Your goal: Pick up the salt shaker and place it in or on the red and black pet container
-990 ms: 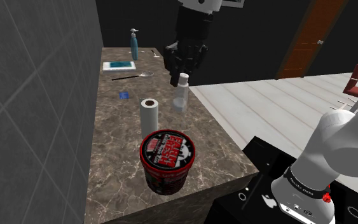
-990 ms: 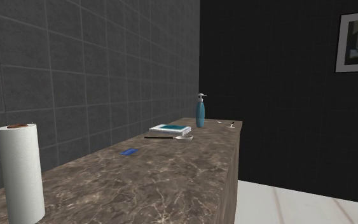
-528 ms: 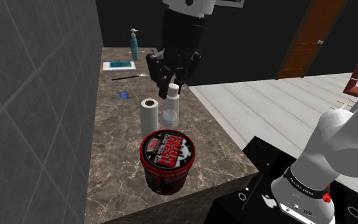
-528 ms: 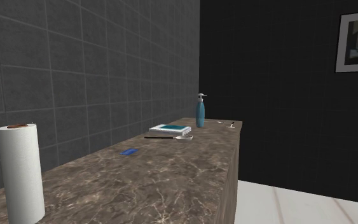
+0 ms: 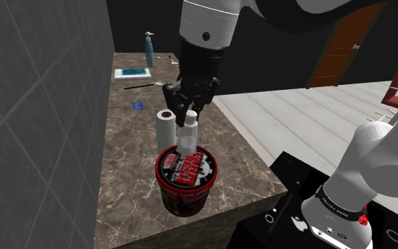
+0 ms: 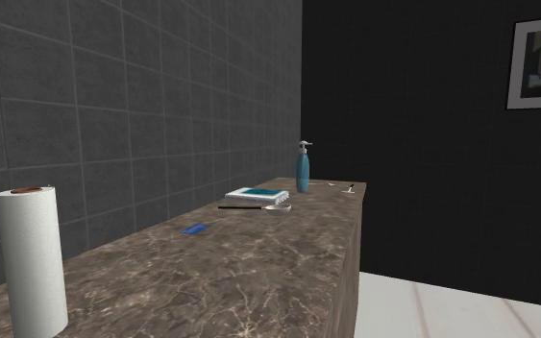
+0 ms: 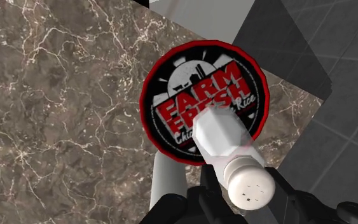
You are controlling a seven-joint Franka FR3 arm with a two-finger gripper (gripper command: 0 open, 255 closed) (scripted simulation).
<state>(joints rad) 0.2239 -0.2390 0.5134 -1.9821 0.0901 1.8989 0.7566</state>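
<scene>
My black gripper is shut on the salt shaker, a clear bottle with a white cap, clasping it near the top. The shaker hangs upright just above the lid of the red and black container, which stands near the counter's front end. In the wrist view the shaker runs out from between my fingers, its white perforated cap nearest the camera, and its base lies over the round lid printed "FARM FRESH". Whether the base touches the lid I cannot tell.
A white paper roll stands just behind the container, close to the shaker; the same roll shows in the second exterior view. Farther back on the marble counter lie a spoon, a small blue item, a teal-topped white box and a blue pump bottle.
The gripper has carried the shaker from farther back on the counter toward the front and down, from beside the paper roll to over the container's lid.
</scene>
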